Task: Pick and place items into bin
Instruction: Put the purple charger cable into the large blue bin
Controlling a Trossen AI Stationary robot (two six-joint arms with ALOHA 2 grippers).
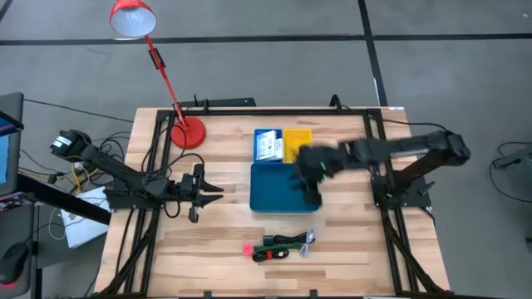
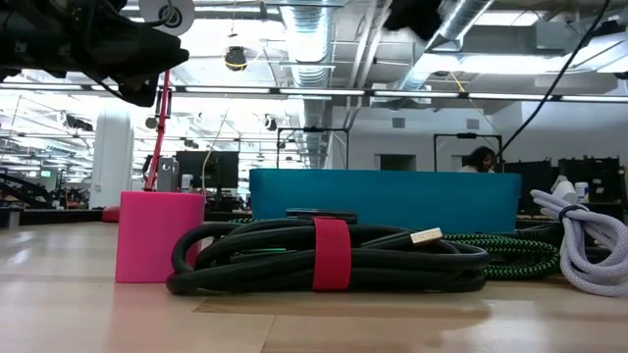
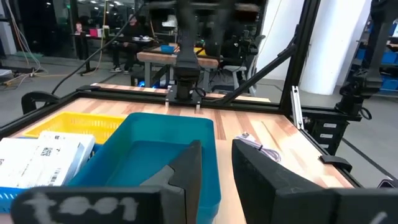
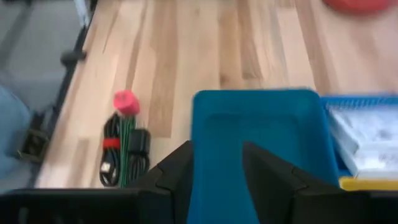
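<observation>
White packets fill the blue tray (image 1: pixel 258 157); right end effector (image 1: pixel 311 193) gapes empty.

Even, bright overhead light falls on the pale wooden desk (image 1: pixel 224 241), leaving only soft, short shadows. In the high view the right arm's dark tool (image 1: pixel 309 170) is smeared by motion blur. The low view faces glaring ceiling strip lights, so the dark arm overhead reads as a silhouette; the coiled black cable with a red strap (image 2: pixel 329 257) is sharp, the room behind soft. The right wrist view is blurred throughout, the large teal-blue plastic tray (image 4: pixel 258 146) included.
</observation>
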